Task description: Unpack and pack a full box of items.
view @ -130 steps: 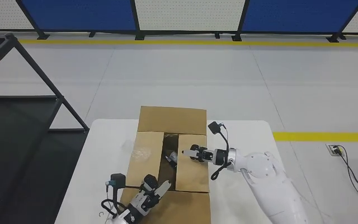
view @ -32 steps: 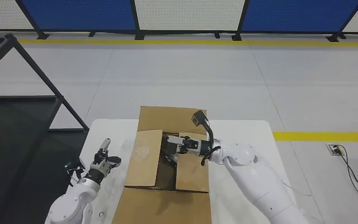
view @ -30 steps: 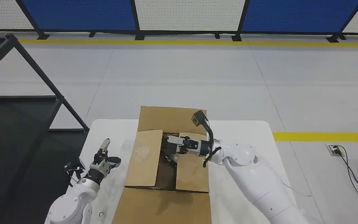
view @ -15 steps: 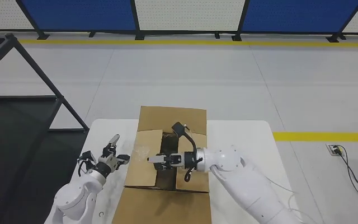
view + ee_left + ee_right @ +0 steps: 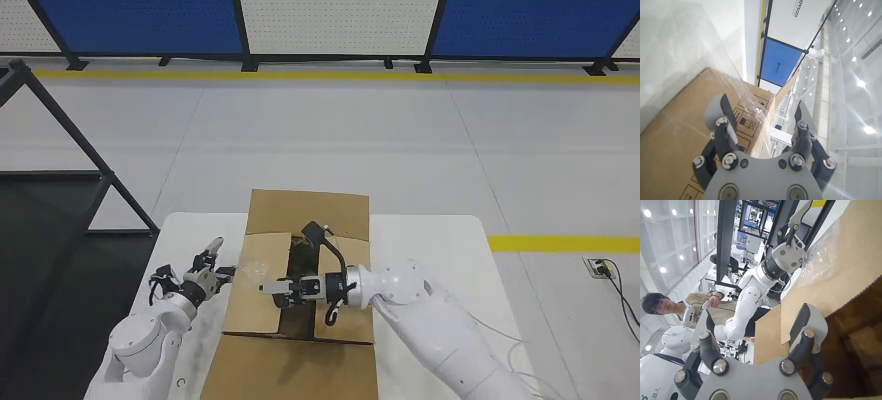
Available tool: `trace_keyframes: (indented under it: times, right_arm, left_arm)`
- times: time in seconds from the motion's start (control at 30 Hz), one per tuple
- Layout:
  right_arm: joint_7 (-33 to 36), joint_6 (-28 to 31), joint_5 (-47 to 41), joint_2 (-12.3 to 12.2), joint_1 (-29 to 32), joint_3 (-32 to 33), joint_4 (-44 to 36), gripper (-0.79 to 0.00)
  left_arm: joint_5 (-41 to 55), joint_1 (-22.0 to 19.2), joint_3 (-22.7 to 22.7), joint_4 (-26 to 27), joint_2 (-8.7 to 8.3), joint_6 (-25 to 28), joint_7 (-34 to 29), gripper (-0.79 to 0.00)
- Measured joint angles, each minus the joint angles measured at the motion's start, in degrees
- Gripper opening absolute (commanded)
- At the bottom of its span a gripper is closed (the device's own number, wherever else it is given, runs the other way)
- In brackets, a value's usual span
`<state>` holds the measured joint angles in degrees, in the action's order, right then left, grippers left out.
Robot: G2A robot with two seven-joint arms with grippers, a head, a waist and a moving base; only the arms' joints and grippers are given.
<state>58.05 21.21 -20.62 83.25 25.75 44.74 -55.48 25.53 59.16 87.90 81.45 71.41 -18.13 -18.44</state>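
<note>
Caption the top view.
Open brown cardboard box on white table; right jaws at its left flap, left jaws beside it.

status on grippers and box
Left gripper open beside left flap. Right gripper open at that flap's inner edge. Box open; loose clear tape on flap.

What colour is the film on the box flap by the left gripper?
Clear and colourless: crinkled plastic film. It shows best in the left wrist view.

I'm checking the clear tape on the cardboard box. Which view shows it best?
The left wrist view: the clear tape runs crinkled across the cardboard box, right before the open left gripper. The right wrist view shows the tape farther off, beside that gripper. The top view shows it as a faint pale patch on the box.
</note>
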Motion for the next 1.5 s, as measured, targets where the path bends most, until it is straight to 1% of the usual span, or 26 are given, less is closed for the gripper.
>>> trace_keyframes:
  times: [0.03, 0.07, 0.43, 0.67, 0.97, 1.3, 1.5]
  right_arm:
    - [0.08, 0.08, -0.07, 0.06, -0.04, 0.03, 0.2, 0.0]
    - [0.15, 0.15, -0.14, 0.13, -0.08, 0.05, 0.4, 0.0]
    - [1.03, 0.85, -0.36, 0.83, -0.69, 0.28, 2.03, 0.0]
    - [1.18, 0.87, -0.21, 1.25, -1.1, 0.4, 2.9, 0.0]
    - [0.34, 0.12, 0.79, 1.71, -1.38, 0.53, 3.75, 0.0]
    - [-1.41, -1.7, 2.23, 2.27, -1.76, 0.55, 4.6, 0.0]
    - [-1.99, -2.12, 2.28, 2.64, -1.92, 0.73, 5.05, 0.0]
  left_arm:
    - [0.02, 0.01, -0.09, -0.09, 0.0, 0.08, 0.11, -0.727]
    - [0.05, 0.02, -0.17, -0.17, 0.01, 0.14, 0.23, -0.785]
    - [1.46, 1.27, -0.02, 0.23, 0.02, 1.88, 1.66, -0.785]
    - [2.47, 2.88, 0.88, 1.25, 0.08, 5.17, 3.85, -0.785]
    - [3.51, 6.05, 2.12, 4.13, 0.34, 11.1, 8.54, -0.785]
    - [3.23, 11.09, 3.25, 8.72, 0.87, 20.14, 15.39, -0.785]
    - [2.23, 14.19, 3.5, 11.18, 1.24, 24.47, 19.1, -0.785]
